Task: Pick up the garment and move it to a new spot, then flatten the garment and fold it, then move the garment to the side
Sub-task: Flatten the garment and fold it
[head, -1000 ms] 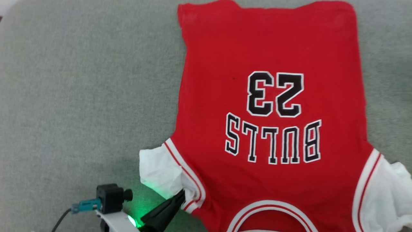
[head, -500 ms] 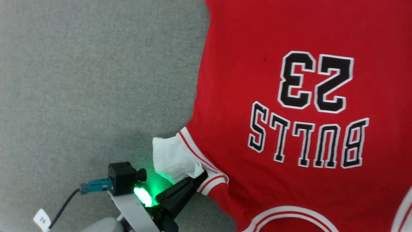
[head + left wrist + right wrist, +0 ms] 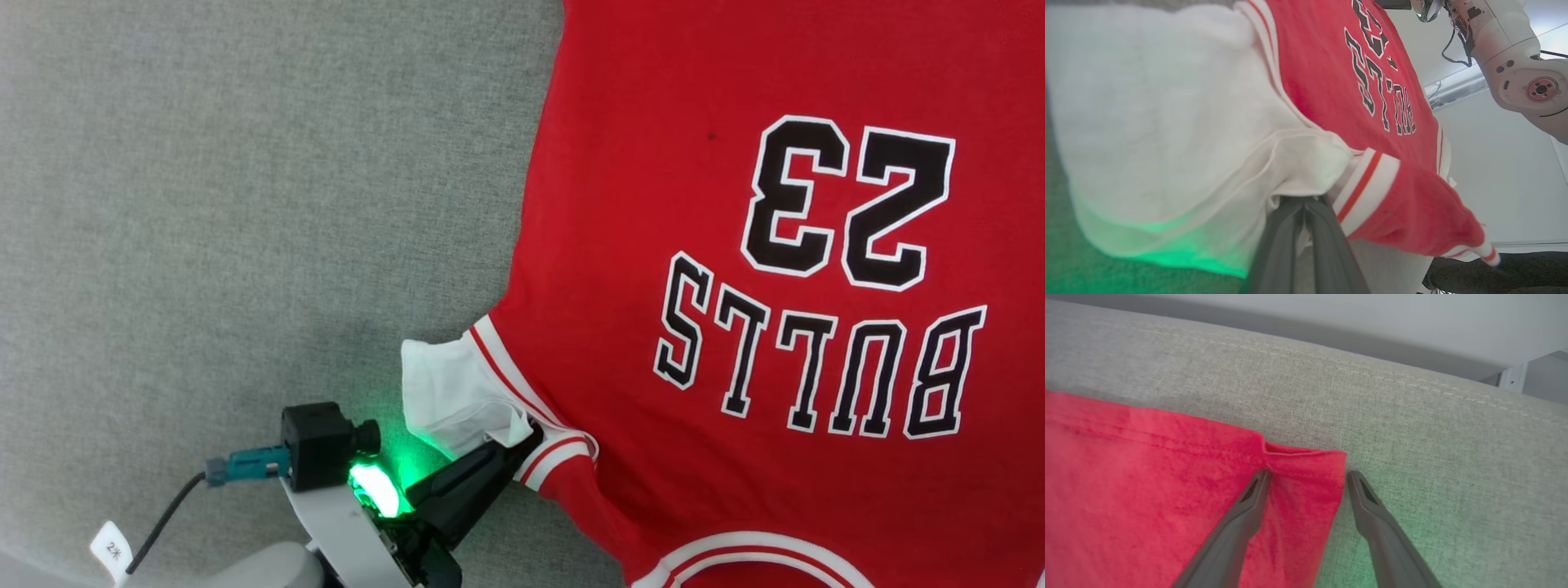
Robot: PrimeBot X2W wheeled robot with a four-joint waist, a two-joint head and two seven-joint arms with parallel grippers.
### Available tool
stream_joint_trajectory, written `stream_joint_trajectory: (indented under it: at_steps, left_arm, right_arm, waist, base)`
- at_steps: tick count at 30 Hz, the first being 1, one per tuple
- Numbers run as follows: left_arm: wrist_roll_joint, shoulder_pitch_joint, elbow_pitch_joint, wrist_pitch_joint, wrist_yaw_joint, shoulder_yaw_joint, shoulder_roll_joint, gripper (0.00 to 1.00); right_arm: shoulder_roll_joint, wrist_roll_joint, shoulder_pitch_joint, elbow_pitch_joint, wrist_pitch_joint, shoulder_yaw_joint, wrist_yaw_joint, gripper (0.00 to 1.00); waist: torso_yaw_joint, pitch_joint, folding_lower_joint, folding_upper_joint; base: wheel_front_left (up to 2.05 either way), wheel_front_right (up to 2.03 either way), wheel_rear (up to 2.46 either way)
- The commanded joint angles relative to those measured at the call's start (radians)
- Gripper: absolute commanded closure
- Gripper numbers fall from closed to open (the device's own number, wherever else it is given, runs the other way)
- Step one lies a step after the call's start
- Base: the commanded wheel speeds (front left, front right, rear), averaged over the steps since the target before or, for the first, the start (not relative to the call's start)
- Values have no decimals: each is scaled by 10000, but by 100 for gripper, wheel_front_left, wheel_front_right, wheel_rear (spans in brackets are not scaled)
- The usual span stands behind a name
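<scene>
Left end effector [image 3: 526, 434] pinches the garment [image 3: 735, 245] (printed "BULLS 23"); right end effector [image 3: 1309, 474] spread wide.

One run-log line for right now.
garment: spread on grey cushion | left end effector: shut on its sleeve | right end effector: open, astride hem corner

Matt red jersey cloth across the garment [image 3: 653, 204], soft, finely knit. Ribbed white-and-red trim at the armhole, thin white cloth on the sleeve [image 3: 445, 392], lightly creased. Smooth, flat black-and-white lettering [image 3: 816, 359]. Coarse grey woven upholstery [image 3: 245, 204] underneath, matt, with a stitched seam. Dull dark plastic on left gripper [image 3: 526, 437] and right gripper [image 3: 1308, 473]; smooth white plastic wrist housing [image 3: 335, 523].
</scene>
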Motion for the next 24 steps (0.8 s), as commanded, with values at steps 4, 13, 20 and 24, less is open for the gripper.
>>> stream_joint_trajectory:
  at_steps: [4, 13, 20, 24]
  left_arm:
    - [-243, -246, 824, 74, 171, -175, -159, 100]
    - [-284, -454, 811, -90, 163, -50, -299, 100]
    - [-172, -95, 859, -152, 113, 395, -394, 100]
    - [-150, 395, 890, -158, 111, 698, -293, 100]
  right_arm:
    - [67, 314, 478, 231, 472, 492, -2, 100]
    - [-224, 775, 558, 104, 4, 744, -8, 100]
    - [-1002, 1781, 1440, -1027, -426, 1361, -8, 100]
    - [-1879, 2731, 2608, -2278, -365, 1805, -8, 100]
  waist:
    - [-18, 28, 0, -1]
    - [-66, -252, 0, -1]
    - [-236, -1161, 0, -1]
    - [-423, -1824, 0, -1]
  base:
    - [0, 0, 0]
    - [0, 0, 0]
    - [0, 0, 0]
    - [0, 0, 0]
